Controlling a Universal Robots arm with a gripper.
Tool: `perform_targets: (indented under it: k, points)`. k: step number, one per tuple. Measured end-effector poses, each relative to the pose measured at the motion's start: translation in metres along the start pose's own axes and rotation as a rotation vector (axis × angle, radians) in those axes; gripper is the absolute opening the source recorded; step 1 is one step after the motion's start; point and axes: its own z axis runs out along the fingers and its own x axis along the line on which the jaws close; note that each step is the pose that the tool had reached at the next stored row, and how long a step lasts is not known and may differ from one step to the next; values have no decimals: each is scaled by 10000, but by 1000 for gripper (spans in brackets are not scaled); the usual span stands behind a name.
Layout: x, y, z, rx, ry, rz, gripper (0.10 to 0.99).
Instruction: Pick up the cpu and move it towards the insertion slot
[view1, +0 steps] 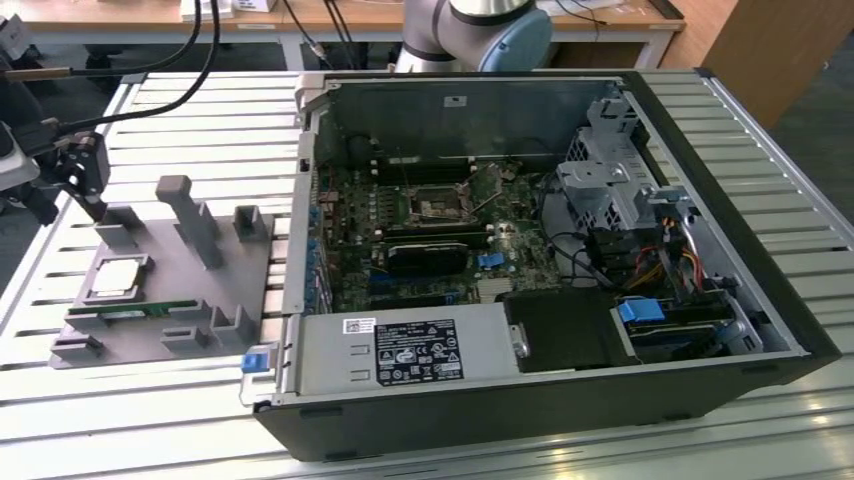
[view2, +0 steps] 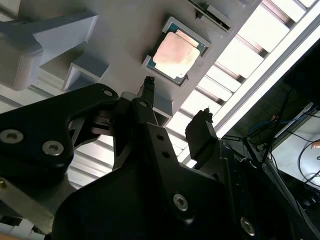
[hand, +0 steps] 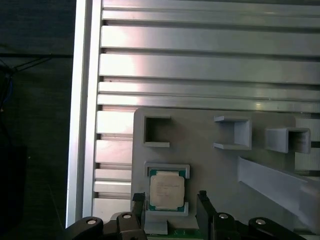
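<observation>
cpu (hand: 167, 192) sits in square nest of grey fixture tray (hand: 210, 170), beside open computer case (view1: 534, 420). Green memory stick (hand: 186, 233) partly hidden behind gripper (hand: 170, 204). Fingers (hand: 138, 204) spread apart, clear of cpu. Insertion slot (view1: 437, 203) on motherboard, well apart. Lid print unreadable.

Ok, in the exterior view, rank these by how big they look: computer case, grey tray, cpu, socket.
1. computer case
2. grey tray
3. cpu and socket: they look about alike, and the socket seems farther from the camera, so I won't rank them.
</observation>
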Motion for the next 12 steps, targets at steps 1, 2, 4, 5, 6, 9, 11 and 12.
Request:
perform_targets:
  k: [1, 2, 4, 5, 6, 9, 11, 12]
  points:
    - [2, 0, 8, 0, 0, -1, 529]
    - [4, -1, 16, 1, 2, 0, 529]
    - [10, -2, 29, 3, 4, 0, 529]
    - [15, -2, 37, 3, 4, 1, 529]
    - [18, -2, 45, 2, 3, 0, 529]
    - [30, -3, 73, 2, 2, -1, 529]
    - [40, -4, 92, 2, 3, 0, 529]
    - [46, -4, 102, 2, 2, 0, 529]
